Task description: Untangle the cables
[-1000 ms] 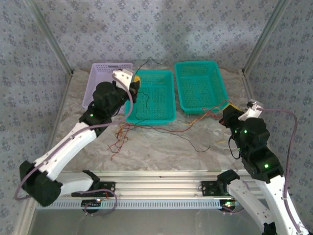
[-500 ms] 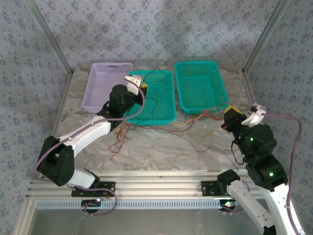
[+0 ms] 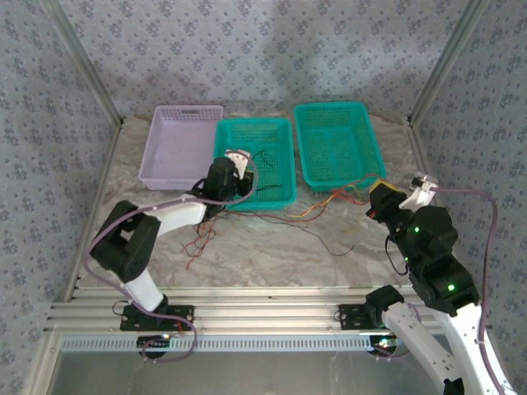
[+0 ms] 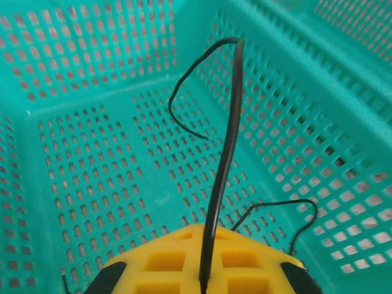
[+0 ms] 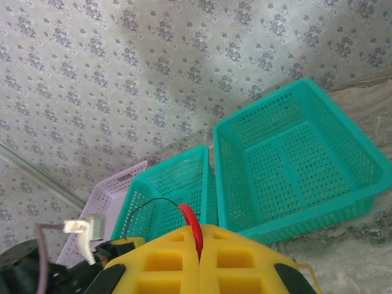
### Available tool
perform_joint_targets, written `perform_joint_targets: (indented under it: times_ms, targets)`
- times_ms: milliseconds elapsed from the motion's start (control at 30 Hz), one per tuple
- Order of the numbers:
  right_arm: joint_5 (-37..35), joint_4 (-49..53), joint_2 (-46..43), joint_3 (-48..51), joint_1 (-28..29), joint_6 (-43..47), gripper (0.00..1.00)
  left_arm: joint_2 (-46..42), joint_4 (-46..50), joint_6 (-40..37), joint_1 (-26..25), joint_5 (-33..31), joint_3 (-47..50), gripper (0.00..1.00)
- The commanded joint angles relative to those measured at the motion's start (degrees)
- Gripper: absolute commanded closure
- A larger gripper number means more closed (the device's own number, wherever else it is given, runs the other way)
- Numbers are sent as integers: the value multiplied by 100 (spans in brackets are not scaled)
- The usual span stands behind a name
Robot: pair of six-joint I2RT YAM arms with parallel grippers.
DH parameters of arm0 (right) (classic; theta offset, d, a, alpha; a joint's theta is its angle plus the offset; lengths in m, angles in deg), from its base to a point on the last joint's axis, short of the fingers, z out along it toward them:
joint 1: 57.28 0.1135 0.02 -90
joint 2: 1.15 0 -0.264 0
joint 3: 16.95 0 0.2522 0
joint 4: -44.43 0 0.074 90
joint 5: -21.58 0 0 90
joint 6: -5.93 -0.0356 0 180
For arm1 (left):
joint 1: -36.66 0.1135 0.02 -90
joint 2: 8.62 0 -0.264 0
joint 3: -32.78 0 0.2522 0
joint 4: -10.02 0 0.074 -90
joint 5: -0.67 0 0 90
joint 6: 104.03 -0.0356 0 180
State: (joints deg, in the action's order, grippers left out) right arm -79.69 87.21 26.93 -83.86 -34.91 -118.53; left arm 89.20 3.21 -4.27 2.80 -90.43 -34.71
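The cables (image 3: 202,234) are thin, light and limp. They will likely slide and snag on one another rather than resist, so each is best pinched near an end and drawn out slowly, away from the knot. On the left, the left fingers (image 4: 162,263) are pressed together on a black wire (image 4: 223,153). It rises from between them and curls over the floor of the middle teal basket (image 4: 92,67). The rest lie loose on the desk (image 3: 272,263) just in front of that basket, with strands trailing rightward. The right fingers (image 5: 165,260) are clamped on a red wire (image 5: 192,223) near the desk's right edge.
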Motion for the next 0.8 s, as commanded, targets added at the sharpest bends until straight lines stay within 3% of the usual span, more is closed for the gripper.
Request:
perform_joint_targets:
  times_ms: [0,567,767]
  targets:
    - [112,31,10,-91,2,25,100,451,405,60,23,-36,-731,89]
    - [45,125,82,-177,-3,399,100,3036,2062,76,304,-88,-3881,70]
    - [116,12,276,-265,-3,570,100,3728,2852,126,411,31,-5199,52]
